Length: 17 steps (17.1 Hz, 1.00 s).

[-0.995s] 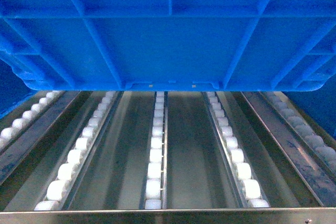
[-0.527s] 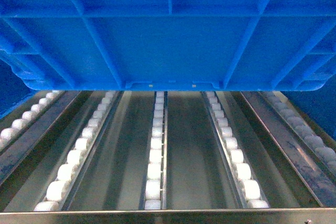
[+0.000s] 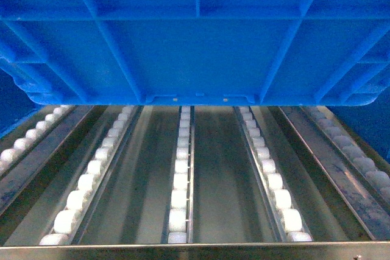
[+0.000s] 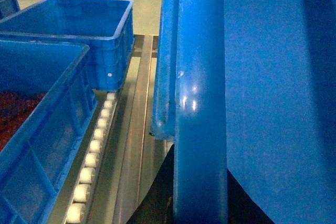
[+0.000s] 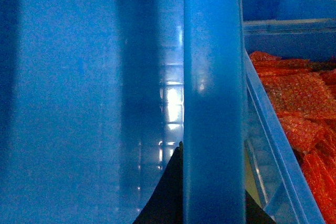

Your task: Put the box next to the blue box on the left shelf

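Large bright-blue ribbed plastic crate [image 3: 195, 35], carried clear above grey roller-lane shelf [image 3: 183, 181] for setting beside neighbouring blue crates [image 4: 73, 24] (finger state indeterminable).

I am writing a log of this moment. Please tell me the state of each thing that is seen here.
box: held up above the rollers, not set down.
left shelf: lanes bare under the box.
left hand: at the box rim, jaws hidden.
right hand: at the box rim, jaws hidden.
left neighbour crates: resting on the shelf.
right neighbour crate: holds red packets.
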{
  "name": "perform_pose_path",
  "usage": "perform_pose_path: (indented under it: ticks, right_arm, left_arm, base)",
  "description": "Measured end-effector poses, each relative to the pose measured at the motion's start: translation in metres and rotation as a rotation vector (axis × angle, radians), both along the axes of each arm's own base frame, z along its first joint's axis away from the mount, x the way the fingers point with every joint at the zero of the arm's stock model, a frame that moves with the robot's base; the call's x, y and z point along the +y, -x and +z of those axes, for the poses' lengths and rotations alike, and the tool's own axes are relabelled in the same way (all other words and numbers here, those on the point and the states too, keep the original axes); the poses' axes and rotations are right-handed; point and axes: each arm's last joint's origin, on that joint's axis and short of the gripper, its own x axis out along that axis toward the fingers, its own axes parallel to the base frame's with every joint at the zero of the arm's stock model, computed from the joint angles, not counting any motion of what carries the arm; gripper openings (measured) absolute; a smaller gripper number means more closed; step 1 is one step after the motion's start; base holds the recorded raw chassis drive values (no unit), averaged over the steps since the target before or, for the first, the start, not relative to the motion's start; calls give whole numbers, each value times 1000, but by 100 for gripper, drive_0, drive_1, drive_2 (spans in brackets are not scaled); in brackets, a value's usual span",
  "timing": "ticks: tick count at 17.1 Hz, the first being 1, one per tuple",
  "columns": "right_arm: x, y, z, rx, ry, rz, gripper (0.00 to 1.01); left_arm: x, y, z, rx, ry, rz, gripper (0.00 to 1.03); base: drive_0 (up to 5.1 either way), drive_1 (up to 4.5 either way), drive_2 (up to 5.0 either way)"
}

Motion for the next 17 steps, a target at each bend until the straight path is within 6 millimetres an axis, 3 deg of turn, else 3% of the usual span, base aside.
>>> perform_pose_path:
  ticks: [12,17]
  right_arm:
    - [3,1,-1,13,36,-33,7]
    - [14,4,-19,269,22,-25,7]
  left_arm:
    - [-2,1,0,36,-24,26,6]
    - [1,4,-17,211,-90,25,6]
  base:
    - [0,0,0]
    - [0,0,0]
